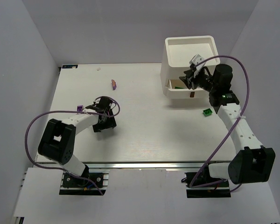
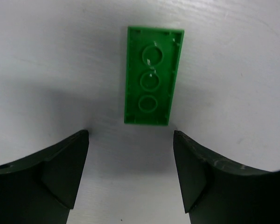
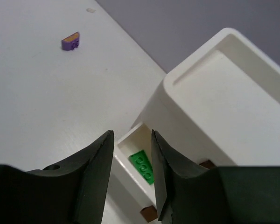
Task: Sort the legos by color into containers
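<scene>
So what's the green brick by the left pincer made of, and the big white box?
The green brick looks like hard, smooth plastic: crisp moulded edges and rings, slight shine. The white box also seems plastic, matte, with rounded moulded corners, though looks alone can't confirm it.

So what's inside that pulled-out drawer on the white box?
One green lego lies in the drawer. The right gripper and the box above cover the rest of the drawer, so more bricks there cannot be ruled out.
</scene>
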Tool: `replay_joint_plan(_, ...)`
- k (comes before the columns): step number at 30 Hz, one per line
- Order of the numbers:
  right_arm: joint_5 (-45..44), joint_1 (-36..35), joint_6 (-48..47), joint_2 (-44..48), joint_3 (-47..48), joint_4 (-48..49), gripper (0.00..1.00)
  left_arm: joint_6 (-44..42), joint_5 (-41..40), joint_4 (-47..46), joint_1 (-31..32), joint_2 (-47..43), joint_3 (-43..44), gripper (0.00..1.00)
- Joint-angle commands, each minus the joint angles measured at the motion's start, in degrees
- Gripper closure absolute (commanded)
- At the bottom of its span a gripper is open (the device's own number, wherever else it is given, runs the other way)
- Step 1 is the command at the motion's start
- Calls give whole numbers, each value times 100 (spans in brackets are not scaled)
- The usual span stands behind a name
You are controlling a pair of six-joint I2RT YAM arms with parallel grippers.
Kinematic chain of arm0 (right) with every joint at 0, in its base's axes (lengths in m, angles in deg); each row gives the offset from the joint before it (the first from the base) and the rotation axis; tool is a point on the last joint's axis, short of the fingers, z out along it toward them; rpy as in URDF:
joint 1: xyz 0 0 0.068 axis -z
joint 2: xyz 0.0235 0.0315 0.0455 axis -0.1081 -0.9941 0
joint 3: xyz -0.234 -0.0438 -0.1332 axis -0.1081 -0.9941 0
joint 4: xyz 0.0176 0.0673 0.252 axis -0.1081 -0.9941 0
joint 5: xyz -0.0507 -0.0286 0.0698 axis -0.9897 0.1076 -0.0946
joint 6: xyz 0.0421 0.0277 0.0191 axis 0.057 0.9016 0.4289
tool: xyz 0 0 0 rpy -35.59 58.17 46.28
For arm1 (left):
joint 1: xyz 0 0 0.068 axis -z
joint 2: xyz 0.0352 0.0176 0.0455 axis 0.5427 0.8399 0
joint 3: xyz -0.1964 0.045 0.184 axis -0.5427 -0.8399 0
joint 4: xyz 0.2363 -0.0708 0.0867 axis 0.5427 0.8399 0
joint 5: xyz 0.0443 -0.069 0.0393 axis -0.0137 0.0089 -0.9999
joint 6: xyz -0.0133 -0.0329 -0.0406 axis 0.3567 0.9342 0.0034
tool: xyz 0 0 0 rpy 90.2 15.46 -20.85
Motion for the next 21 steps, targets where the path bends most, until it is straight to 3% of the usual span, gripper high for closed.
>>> replay_joint_plan(1,496,-1,481,190,-347,184,56,-256,106,-359,-141,225,389,18)
replay_joint_plan(6,425,-9,596,252,-401,150,57,-511,229,-447,-264,700,609,22)
replay_joint_plan(11,390,-9,622,304,-506,141,57,-626,291,-491,-326,1121,898,34)
replay_joint_plan(13,373,-1,631,304,-524,132,58,-635,308,-465,-387,1193,978,42)
replay_joint_plan(14,355,-1,640,322,-533,132,59,-661,308,-447,-387,1228,1040,55)
replay_joint_plan(17,302,-1,631,366,-576,141,63,-678,413,-395,-387,1193,1101,77)
replay_joint_plan(21,5,-1,788,436,-629,237,66,-889,790,-412,-292,799,1311,86)
